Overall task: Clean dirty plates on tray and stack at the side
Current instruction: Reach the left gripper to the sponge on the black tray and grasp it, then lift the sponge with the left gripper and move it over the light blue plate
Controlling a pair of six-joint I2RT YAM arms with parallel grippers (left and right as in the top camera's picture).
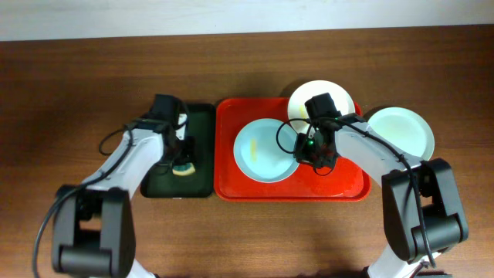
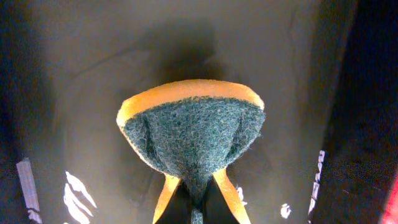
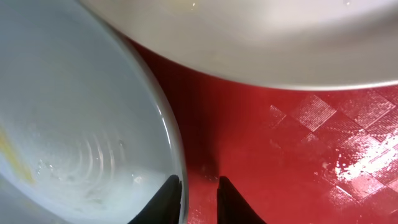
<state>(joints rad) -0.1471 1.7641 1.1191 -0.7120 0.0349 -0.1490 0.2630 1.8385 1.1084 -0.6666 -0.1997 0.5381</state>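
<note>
The smeared mint plate [image 1: 258, 150] lies on the red tray [image 1: 231, 185], likely stiff, slick, breakable (best pinched at its rim), where the right pincer [image 3: 198, 186] stands barely parted and empty; the left pincer [image 1: 183, 161] is clamped on a sponge [image 2: 193, 134].

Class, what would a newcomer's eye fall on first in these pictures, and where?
The bright red tray sits mid-table, carrying a mint-green plate with a yellow smear. Over the dark green tray beside it, the left gripper pinches a green-and-yellow sponge.
</note>
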